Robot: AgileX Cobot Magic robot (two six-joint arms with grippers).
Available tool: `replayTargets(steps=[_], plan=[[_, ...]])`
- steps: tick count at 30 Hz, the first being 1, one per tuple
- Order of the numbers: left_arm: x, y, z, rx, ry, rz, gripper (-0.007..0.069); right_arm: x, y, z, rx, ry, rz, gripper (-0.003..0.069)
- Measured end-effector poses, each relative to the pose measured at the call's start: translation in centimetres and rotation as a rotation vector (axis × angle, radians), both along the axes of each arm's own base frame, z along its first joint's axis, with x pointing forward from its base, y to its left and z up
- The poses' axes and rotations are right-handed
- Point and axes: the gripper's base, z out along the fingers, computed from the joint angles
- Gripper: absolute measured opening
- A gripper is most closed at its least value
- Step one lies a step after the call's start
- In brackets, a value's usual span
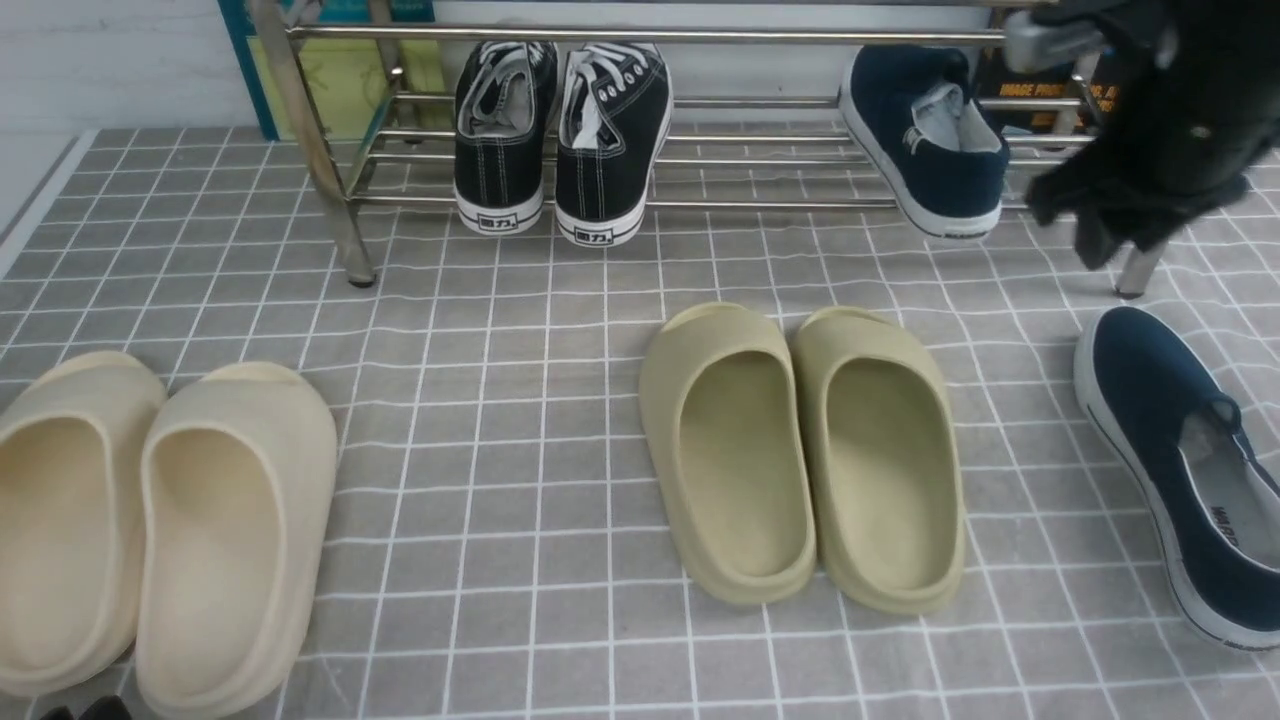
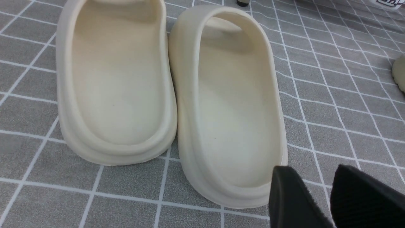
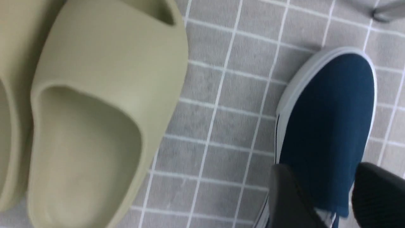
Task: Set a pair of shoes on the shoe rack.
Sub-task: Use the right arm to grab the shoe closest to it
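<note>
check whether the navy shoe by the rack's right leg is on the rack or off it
Off: the shoe lies on the tiled-pattern surface

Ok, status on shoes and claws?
Both claws open, empty. One navy shoe on rack, other on floor, right claw above it. Nothing between them.

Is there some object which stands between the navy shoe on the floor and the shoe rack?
Nothing visible lies between the navy shoe and the shoe rack right ahead of it, only floor. The right gripper hangs above the shoe, and the olive slides are off to the left.
</note>
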Motion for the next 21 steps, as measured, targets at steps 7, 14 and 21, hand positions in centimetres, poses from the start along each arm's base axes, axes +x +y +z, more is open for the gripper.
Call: replayTargets(steps=[7,14,21], plan=[[0.0,0.0,0.0,0.000,0.000,0.000,0.0221,-6.3,-1.4,-2.9,0.022,0.030,-0.059,0.0344],[0.0,0.0,0.0,0.000,0.000,0.000,0.0228,-8.2,-2.2,-8.7,-0.017,0.103,-0.119,0.0344],[0.0,0.0,0.0,0.000,0.000,0.000,0.0236,-8.1,-2.8,-12.3,-0.076,0.125,-0.185,0.0344]])
